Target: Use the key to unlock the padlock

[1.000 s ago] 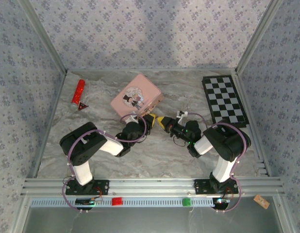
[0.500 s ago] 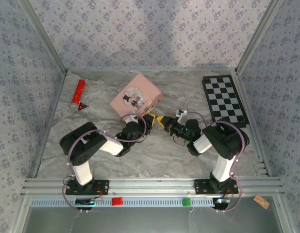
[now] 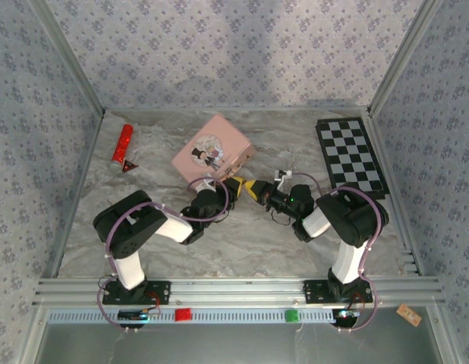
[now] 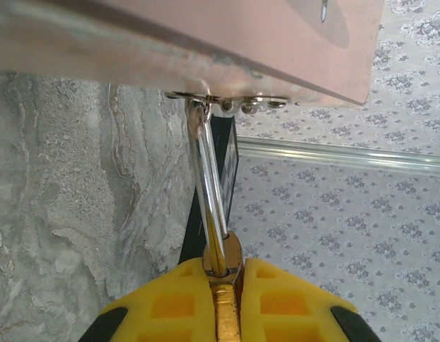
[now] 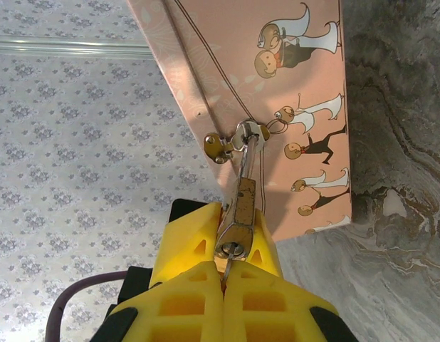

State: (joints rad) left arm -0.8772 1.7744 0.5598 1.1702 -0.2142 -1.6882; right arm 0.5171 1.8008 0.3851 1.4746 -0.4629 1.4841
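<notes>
Where the arms meet: at the near corner of the pink box (image 3: 212,154), left gripper (image 3: 236,186) and right gripper (image 3: 257,189) sit tip to tip. From overhead the lock is too small to make out.
Left wrist view: padlock (image 4: 221,258) hooked by its grey shackle through the box's hasp (image 4: 227,100).
Left gripper: yellow fingers clamped on the padlock's brass body.
Right wrist view: keyhole end of the padlock faces the camera — the left wrist sees the shackle end instead.
Right gripper: fingers pressed together on a thin metal key (image 5: 224,268), its tip at the keyhole.
</notes>
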